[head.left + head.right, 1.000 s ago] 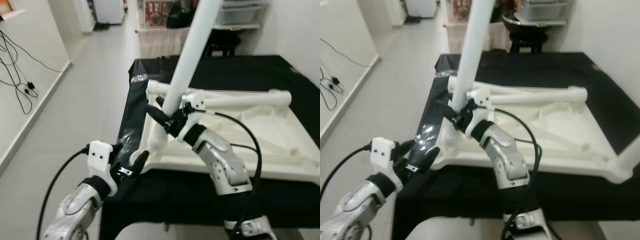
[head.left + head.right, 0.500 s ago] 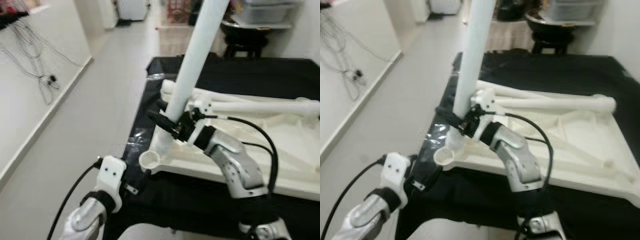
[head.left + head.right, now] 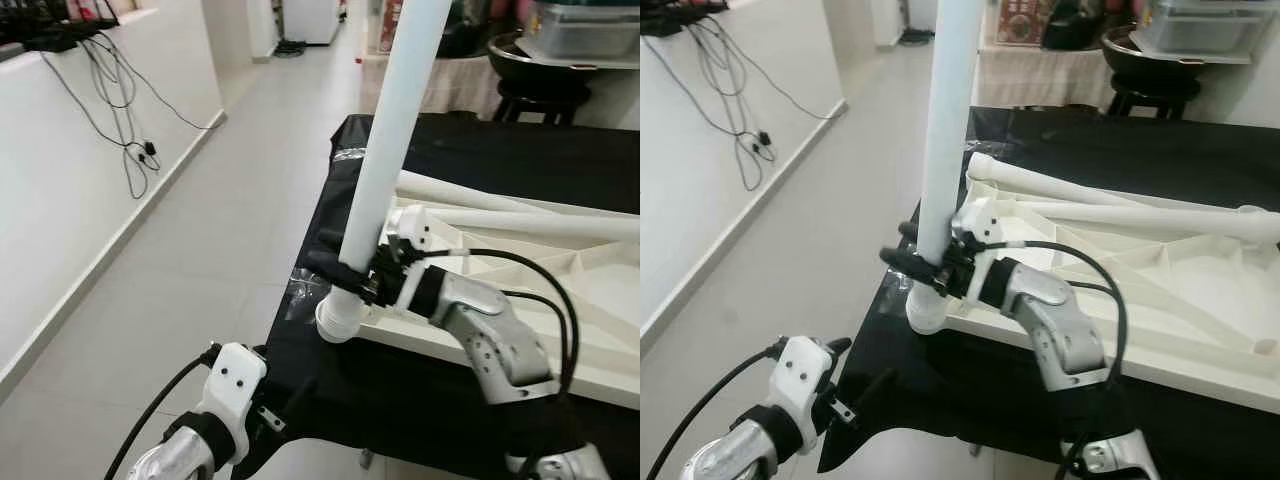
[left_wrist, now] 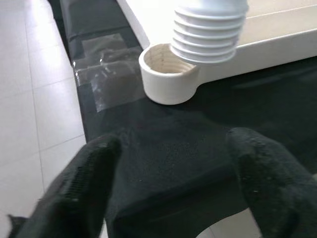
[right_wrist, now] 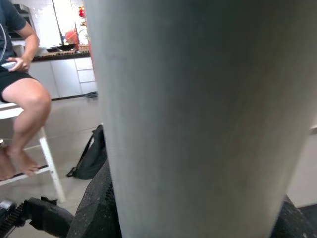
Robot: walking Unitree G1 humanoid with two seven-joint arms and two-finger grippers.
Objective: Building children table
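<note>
pale floor tiles [image 3: 190, 260] run past a black-covered table [image 3: 500, 150] where the upturned white tabletop [image 3: 1160, 270] lies, two more legs [image 3: 1120, 205] resting across it. at its near corner, in the left wrist view, sits a round socket [image 4: 166, 74], and the ribbed end of the leg [image 3: 395, 150] hangs just above it, a bit off to one side, not yet in. the leg stands nearly upright, leaning slightly, its top out of frame. the right gripper [image 3: 345, 275] is clamped around the leg low down, just above the ribbed end, black fingers on either side. the left gripper [image 4: 173, 168] is lower, near the table edge below the corner, fingers spread apart and holding nothing, pointed at the socket. cables [image 3: 120, 110] hang down the white wall on the left. in the right wrist view a person [image 5: 20, 99] sits on a white stool in the background.
</note>
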